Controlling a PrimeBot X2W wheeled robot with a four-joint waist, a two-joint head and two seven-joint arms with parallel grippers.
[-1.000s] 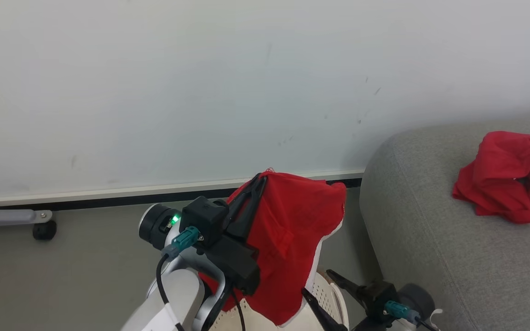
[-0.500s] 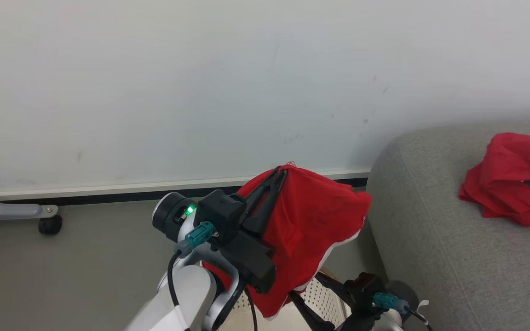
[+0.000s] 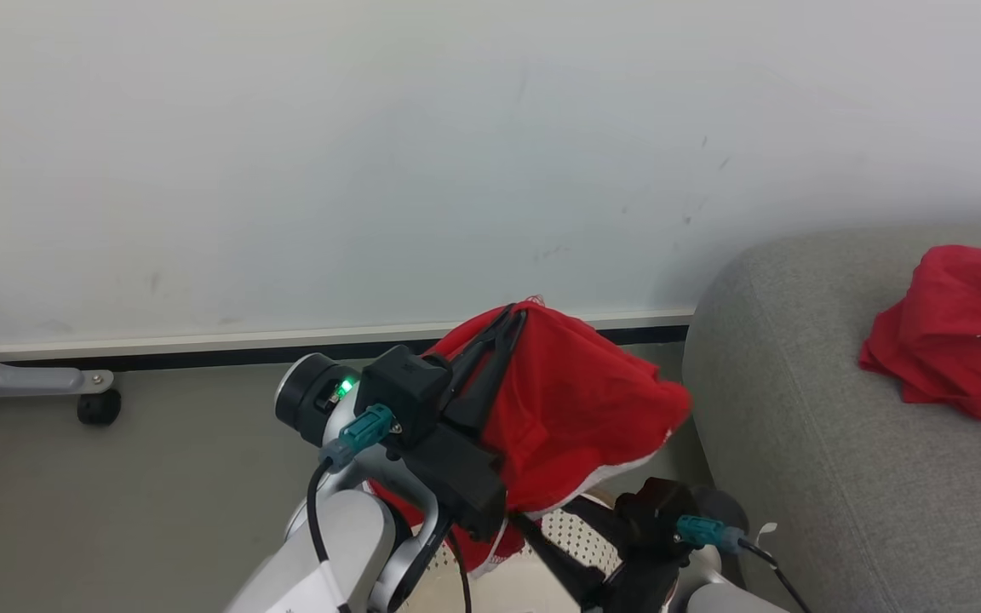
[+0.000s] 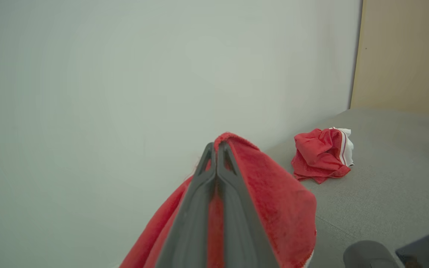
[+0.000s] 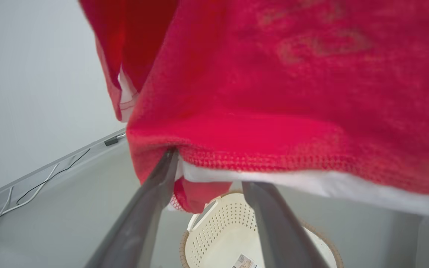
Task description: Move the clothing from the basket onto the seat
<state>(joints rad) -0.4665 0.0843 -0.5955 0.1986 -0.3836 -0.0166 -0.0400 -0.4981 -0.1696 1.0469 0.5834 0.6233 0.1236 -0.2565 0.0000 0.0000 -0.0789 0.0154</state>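
Presently we note our left gripper [image 3: 514, 317] clamped on a red garment [image 3: 576, 409], which drapes down from its closed tips. Our right gripper [image 5: 209, 169] has fingers apart beneath that garment's white edge, tips hidden by it. Below, the basket [image 5: 214, 230] holds a sticker [image 5: 243, 262], print unreadable. A second red garment [image 3: 950, 332] lies crumpled on the grey seat [image 3: 797, 426], cut off at the head view's edge.

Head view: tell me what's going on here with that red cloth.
The robot's left pincer is shut on a red garment, holding it in the air above the basket. The right pincer stands open just under the garment's white-trimmed hem, gripping nothing. A second red garment lies crumpled on the grey seat. The held one hangs beside the seat, not yet on it.
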